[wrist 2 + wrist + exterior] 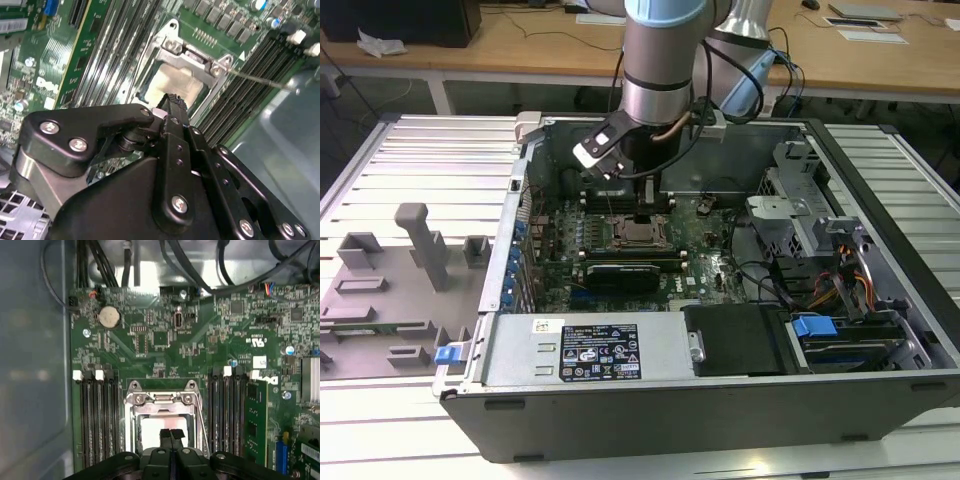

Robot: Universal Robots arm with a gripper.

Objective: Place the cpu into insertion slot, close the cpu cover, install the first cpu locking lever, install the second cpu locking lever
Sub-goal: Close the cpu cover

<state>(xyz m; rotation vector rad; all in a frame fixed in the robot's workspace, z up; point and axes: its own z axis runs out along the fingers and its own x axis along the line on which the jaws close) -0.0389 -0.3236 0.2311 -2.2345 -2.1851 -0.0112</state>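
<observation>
So the gripper (171,434) is hanging right over the socket with its two fingers pressed flat together, and they're not pinching anything. In the exterior view the arm is reaching straight down into the open computer case (620,400). The fingertips are sitting around the middle of that frame, just above the socket.

The cpu (150,432) is lying in the insertion slot, with its silvery top showing through the open middle of the cpu cover (160,410). The cover is lying folded down around the chip, framing it on all sides. In both wrist views the fingertips are sitting over the chip's metal top, close to one edge. I honestly can't tell from these angles whether they're touching it or just floating above it.

A thin wire locking lever (260,80) is sticking out from one corner of the socket and running across the memory slots (97,415), away from the frame. Those slots are flanking the socket on both sides of the green motherboard (165,340).

Off on the exterior view's left, a bunch of grey plastic fixtures (415,240) are sitting on the slatted table (420,150), right beside the case
</observation>
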